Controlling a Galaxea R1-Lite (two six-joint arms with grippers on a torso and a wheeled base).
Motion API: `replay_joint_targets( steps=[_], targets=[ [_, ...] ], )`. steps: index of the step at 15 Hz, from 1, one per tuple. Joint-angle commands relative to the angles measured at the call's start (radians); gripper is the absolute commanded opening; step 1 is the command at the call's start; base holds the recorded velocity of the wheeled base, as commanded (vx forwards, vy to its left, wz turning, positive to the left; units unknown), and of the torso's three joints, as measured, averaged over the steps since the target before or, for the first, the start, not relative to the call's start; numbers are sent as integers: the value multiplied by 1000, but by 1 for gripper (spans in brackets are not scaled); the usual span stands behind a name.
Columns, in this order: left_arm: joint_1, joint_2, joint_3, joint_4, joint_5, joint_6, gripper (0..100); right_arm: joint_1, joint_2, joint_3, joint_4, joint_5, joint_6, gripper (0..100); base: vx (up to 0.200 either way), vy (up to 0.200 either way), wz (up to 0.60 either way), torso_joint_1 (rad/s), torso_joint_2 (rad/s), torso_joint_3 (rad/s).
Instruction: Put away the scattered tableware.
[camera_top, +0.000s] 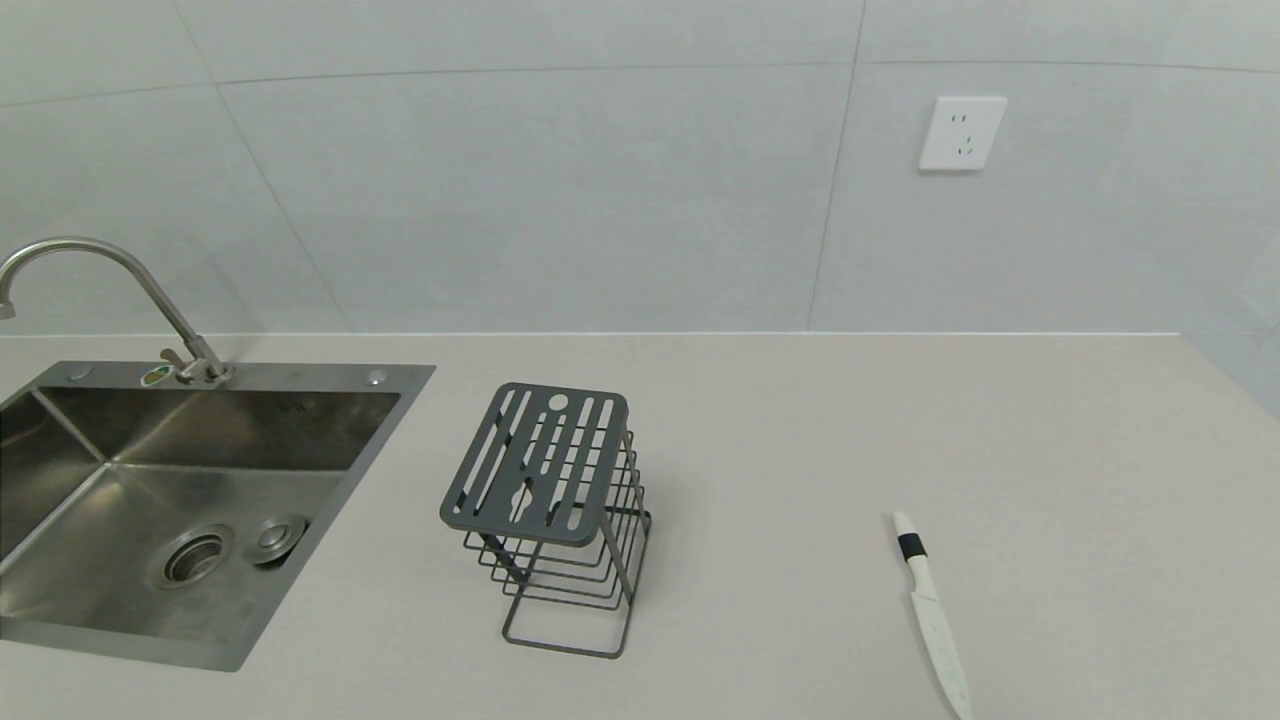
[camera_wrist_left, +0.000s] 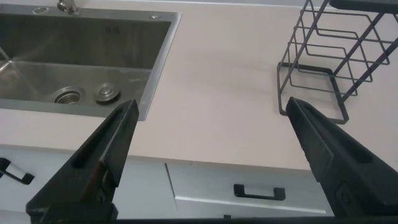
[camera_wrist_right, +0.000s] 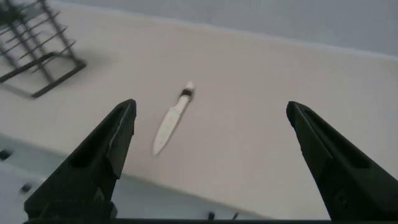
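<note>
A white knife (camera_top: 930, 610) with a black band on its handle lies flat on the beige counter (camera_top: 1050, 480) at the right front, blade toward the front edge. It also appears as the knife (camera_wrist_right: 173, 118) in the right wrist view, well ahead of my open right gripper (camera_wrist_right: 211, 118), which hangs off the counter's front edge. A dark grey wire knife rack (camera_top: 550, 515) with a slotted top stands in the middle of the counter. My left gripper (camera_wrist_left: 211, 118) is open and holds nothing, in front of the counter edge between the sink (camera_wrist_left: 74, 68) and the rack (camera_wrist_left: 333, 59).
A steel sink (camera_top: 170, 500) with a curved tap (camera_top: 110, 290) is set into the counter at the left. A tiled wall with a white socket (camera_top: 962, 132) rises behind. Drawer fronts with a dark handle (camera_wrist_left: 258, 191) lie below the counter edge.
</note>
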Motion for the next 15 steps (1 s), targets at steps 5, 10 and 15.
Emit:
replay_joint_targets(
  steps=[5, 10, 15],
  targets=[
    [1, 1, 0, 0, 0, -1, 100, 20, 312, -171, 100, 106, 57, 100, 0, 0, 0, 0, 0, 0],
    [1, 1, 0, 0, 0, -1, 100, 34, 453, -174, 41, 120, 55, 100, 0, 0, 0, 0, 0, 0],
    [-1, 1, 0, 0, 0, -2, 100, 122, 726, -175, -169, 131, 50, 100, 0, 0, 0, 0, 0, 0]
  ],
)
